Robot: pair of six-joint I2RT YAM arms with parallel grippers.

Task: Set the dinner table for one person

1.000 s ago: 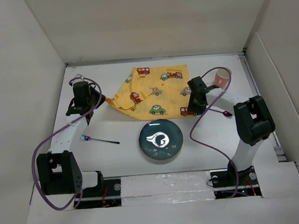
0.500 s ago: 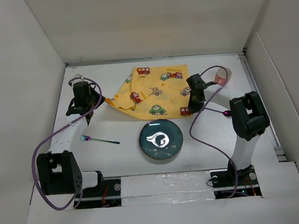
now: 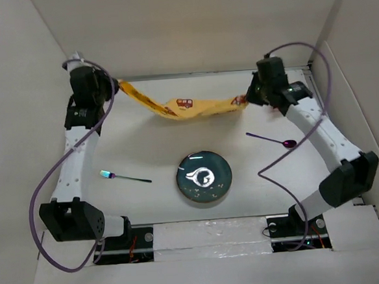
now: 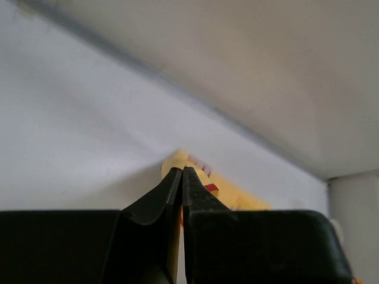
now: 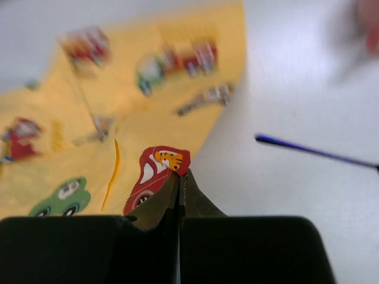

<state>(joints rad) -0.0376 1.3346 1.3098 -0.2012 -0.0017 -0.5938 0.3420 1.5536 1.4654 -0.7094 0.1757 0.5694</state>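
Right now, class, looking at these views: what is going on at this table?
Both arms hold the yellow car-printed cloth: the left end effector is shut on one end, the right end effector on the other, so it sags between them over the far part of the white tabletop. Nearer the arms lie a dark teal round plate, a purple-handled fork to its left and a purple spoon to its right.

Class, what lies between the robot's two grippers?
The yellow car-print cloth stretches between the left gripper and the right gripper, each shut on one end. The top external view shows this.
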